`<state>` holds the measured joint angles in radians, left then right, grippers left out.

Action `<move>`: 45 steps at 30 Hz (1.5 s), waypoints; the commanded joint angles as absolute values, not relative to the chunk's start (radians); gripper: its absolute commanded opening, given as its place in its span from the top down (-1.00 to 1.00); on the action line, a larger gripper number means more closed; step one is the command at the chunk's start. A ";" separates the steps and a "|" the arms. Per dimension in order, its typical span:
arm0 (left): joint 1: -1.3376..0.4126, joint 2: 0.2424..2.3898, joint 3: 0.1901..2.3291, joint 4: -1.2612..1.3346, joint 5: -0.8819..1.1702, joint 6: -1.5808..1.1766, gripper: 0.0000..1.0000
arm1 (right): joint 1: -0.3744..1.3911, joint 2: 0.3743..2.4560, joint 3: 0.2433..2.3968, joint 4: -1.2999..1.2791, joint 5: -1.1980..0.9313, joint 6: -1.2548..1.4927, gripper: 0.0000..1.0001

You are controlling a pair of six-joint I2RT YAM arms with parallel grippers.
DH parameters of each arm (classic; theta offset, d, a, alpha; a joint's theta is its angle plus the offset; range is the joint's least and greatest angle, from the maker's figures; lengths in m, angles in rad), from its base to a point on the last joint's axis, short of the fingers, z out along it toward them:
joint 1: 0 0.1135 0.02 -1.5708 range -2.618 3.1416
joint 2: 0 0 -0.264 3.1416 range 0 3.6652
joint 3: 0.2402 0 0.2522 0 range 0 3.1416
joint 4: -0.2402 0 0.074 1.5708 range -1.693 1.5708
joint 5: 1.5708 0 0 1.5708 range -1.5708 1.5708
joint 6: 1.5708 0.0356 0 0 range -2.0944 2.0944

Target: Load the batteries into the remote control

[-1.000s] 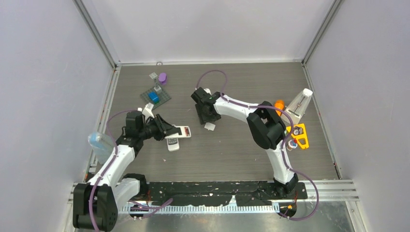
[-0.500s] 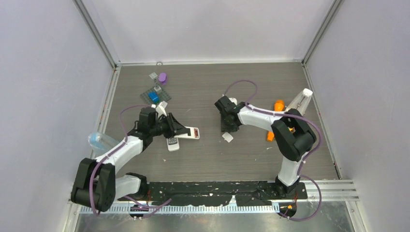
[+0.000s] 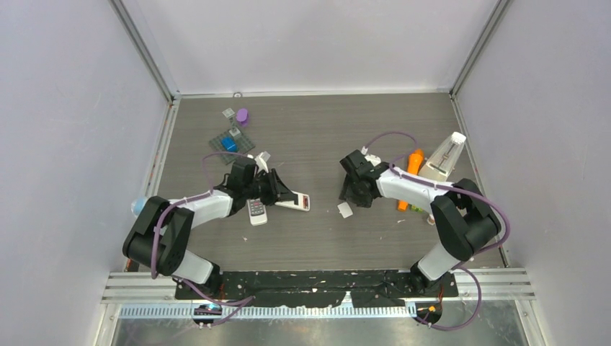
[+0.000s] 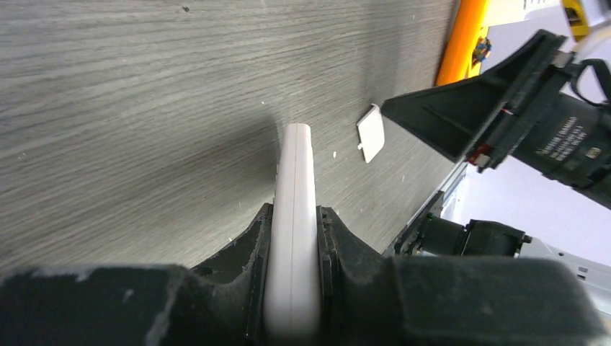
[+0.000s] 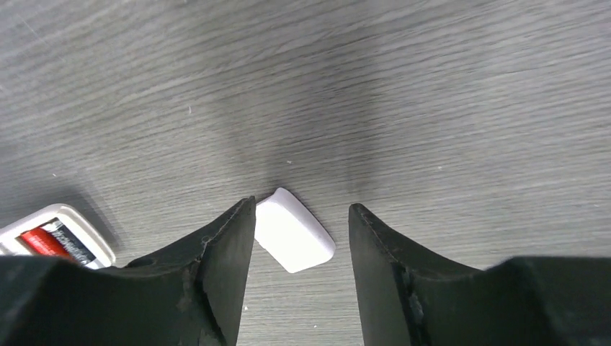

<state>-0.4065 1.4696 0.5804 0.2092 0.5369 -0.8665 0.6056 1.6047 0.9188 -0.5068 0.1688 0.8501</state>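
Toward the table's (image 3: 324,130) left rear corner, a grey mat (image 3: 243,148) carries a blue block (image 3: 229,143). A second remote (image 3: 256,211) lies nearer the front edge. Just right of it, the left gripper (image 3: 284,196) is clamped on the remote (image 3: 299,203), which shows edge-on between its fingers in the wrist view. The remote's open compartment shows a battery (image 5: 45,242), red and apparently black. Whether one or two lie there is unclear. Right of centre, a white cover (image 5: 294,234) lies flat on the table between the right gripper's (image 5: 302,209) parted jaws, closest to the left finger. An orange object (image 3: 414,160) and a white metronome (image 3: 444,157) stand by the right edge.
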 commanded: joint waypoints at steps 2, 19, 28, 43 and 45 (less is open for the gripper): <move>-0.408 1.499 0.622 0.234 0.522 -0.788 0.35 | 0.591 1.510 0.905 -0.529 0.275 0.882 -0.24; -0.405 1.505 0.750 -0.068 0.367 -0.658 -0.36 | 0.577 1.438 0.754 -0.604 0.328 0.885 -0.01; -0.405 1.495 0.813 -0.184 0.253 -0.662 -0.40 | 0.625 1.511 0.787 -0.598 0.212 0.791 0.22; -0.405 1.418 0.847 -0.231 0.185 -0.658 -0.40 | 0.702 1.636 0.875 -0.424 0.052 0.631 0.24; -0.405 1.395 0.850 -0.238 0.181 -0.655 -0.40 | 0.705 1.651 0.878 -0.396 0.021 0.590 0.19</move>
<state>-0.4061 1.4563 0.8032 -0.2298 0.2085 -0.6724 0.6868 1.5894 0.8783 -0.5152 0.1410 0.6754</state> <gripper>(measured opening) 0.698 0.379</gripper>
